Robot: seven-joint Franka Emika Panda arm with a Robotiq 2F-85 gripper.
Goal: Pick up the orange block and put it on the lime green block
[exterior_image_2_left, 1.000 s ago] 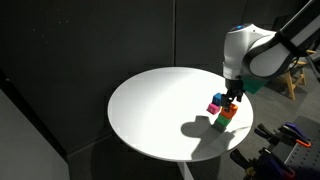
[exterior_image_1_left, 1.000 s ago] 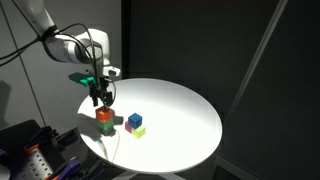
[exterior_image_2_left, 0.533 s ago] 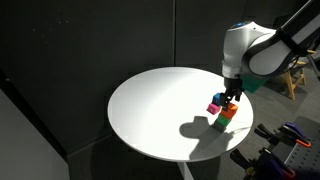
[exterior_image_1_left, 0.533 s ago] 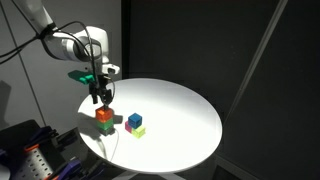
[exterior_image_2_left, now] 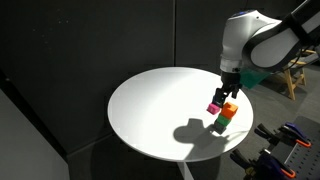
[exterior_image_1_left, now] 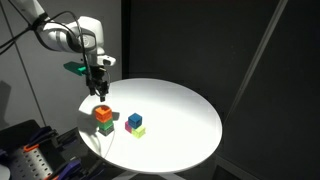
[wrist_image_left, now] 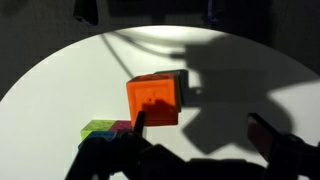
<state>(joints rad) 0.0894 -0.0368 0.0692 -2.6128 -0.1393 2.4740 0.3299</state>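
The orange block (exterior_image_1_left: 104,114) sits on top of the green block (exterior_image_1_left: 105,127) near the edge of the round white table (exterior_image_1_left: 180,105). The stack also shows in an exterior view, orange (exterior_image_2_left: 229,110) over green (exterior_image_2_left: 222,124). My gripper (exterior_image_1_left: 99,91) hangs open and empty a little above the stack, not touching it; it also shows in an exterior view (exterior_image_2_left: 230,96). In the wrist view the orange block (wrist_image_left: 153,100) lies below, left of the gap between my open fingers (wrist_image_left: 205,135). The green block is hidden under it there.
A blue cube (exterior_image_1_left: 134,120) and a paler yellow-green cube (exterior_image_1_left: 138,131) sit next to the stack. A magenta cube (exterior_image_2_left: 213,107) sits beside it too. In the wrist view the yellow-green (wrist_image_left: 98,128) and magenta (wrist_image_left: 122,127) cubes lie at lower left. The table edge is close to the stack.
My gripper has risen up and sideways from the stack. The orange block stays on the green block.
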